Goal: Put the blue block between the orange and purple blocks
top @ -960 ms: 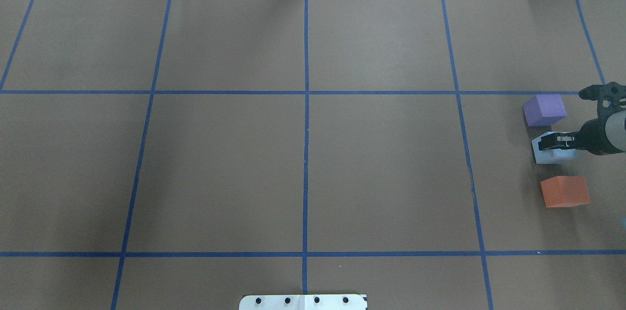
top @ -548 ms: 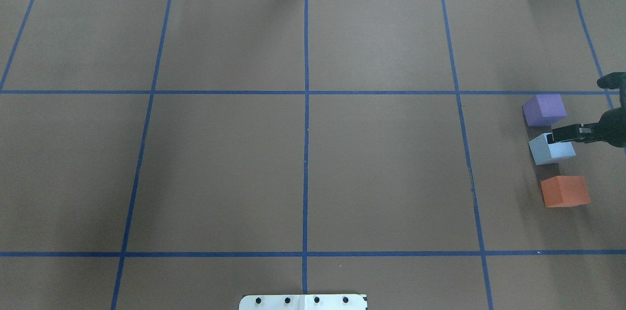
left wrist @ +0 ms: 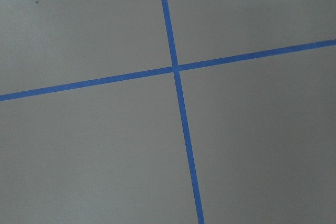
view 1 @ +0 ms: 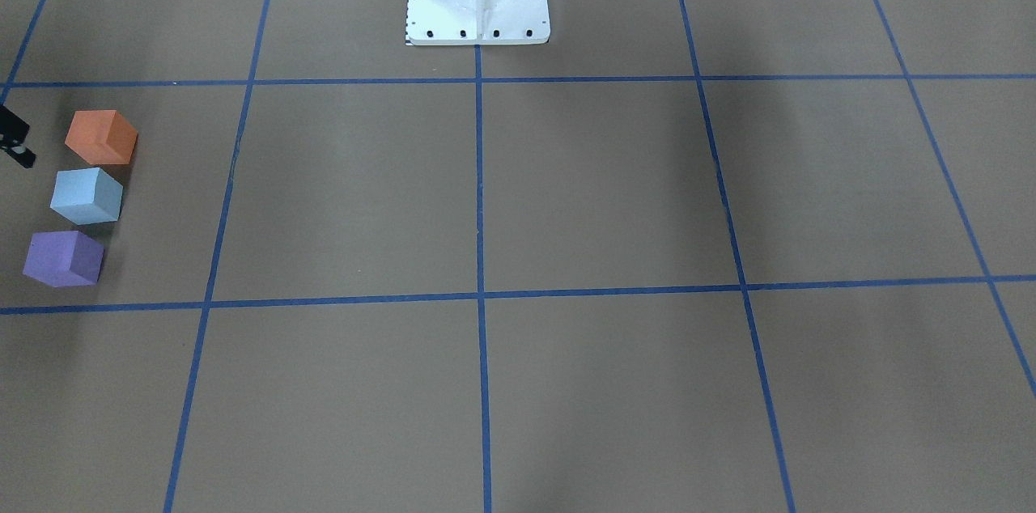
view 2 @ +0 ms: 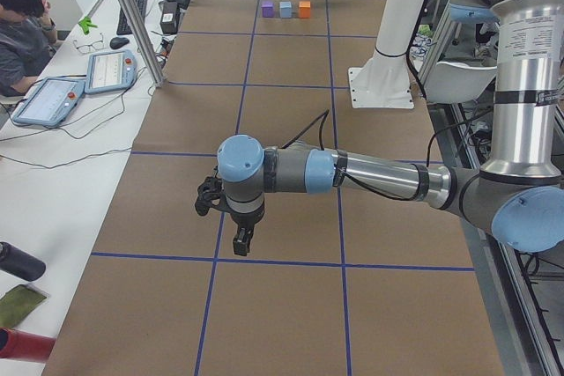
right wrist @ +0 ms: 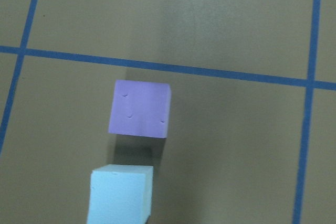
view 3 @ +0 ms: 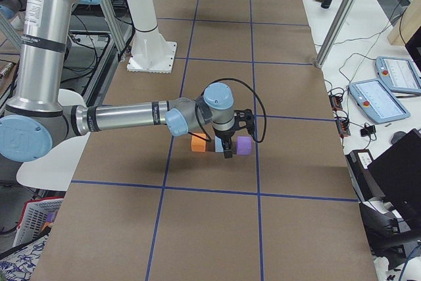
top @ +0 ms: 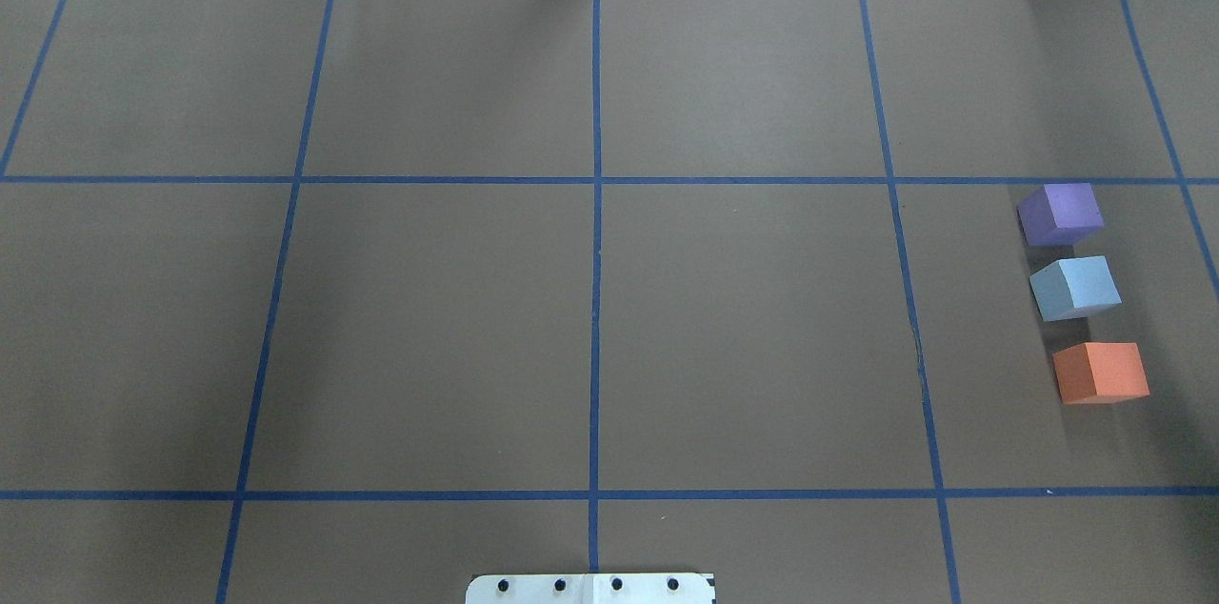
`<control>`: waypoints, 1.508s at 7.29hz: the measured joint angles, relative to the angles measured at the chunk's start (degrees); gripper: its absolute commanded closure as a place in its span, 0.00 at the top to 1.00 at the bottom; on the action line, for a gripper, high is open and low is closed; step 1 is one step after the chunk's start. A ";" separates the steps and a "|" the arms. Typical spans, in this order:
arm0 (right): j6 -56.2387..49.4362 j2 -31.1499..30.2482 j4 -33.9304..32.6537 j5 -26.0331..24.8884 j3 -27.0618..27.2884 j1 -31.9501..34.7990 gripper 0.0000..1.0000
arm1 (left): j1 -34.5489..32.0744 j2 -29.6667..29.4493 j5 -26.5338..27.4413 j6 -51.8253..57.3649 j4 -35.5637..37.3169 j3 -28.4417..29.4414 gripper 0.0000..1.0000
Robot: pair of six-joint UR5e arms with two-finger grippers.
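Note:
The light blue block (top: 1074, 288) rests on the brown table between the purple block (top: 1060, 213) and the orange block (top: 1100, 372), in a short row at the right, apart from both. The row also shows in the front view: orange (view 1: 100, 137), blue (view 1: 86, 195), purple (view 1: 62, 258). My right gripper (view 3: 227, 153) hangs beside the row, holding nothing; only a black sliver shows at the front view's left edge (view 1: 16, 142), and I cannot tell if it is open. My left gripper (view 2: 240, 240) hovers over the table's left part; I cannot tell its state.
The robot's white base plate (top: 590, 589) sits at the near middle edge. Blue tape lines (top: 595, 204) divide the brown table cover into squares. A person (view 2: 22, 33) sits with tablets at the side table beyond the far edge.
My right gripper has drawn back to the right, off the blue block and out of the overhead view. The blue block stays between the purple and orange blocks.

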 measured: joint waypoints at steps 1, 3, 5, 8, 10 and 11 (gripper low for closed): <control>-6.02 0.07 -5.80 0.87 0.41 4.06 0.99 | -0.02 0.01 0.00 0.09 0.00 0.01 1.00; -9.59 -0.63 -9.51 1.21 0.13 6.76 1.00 | -0.03 0.82 0.00 0.44 -0.10 0.60 1.00; -9.38 -1.46 -9.91 1.46 -0.07 7.11 1.00 | 0.00 0.63 -0.06 0.34 -0.27 0.39 1.00; -9.31 -1.64 -9.95 1.57 -0.13 7.16 1.00 | 0.03 0.58 -0.48 0.73 -0.37 -0.21 1.00; -9.32 -1.65 -9.96 1.58 -0.11 7.16 1.00 | 0.01 1.06 -1.71 0.82 -0.63 -0.21 1.00; -9.32 -1.65 -9.94 1.59 -0.10 7.15 1.00 | 0.00 1.22 -1.86 0.80 -0.66 -0.22 1.00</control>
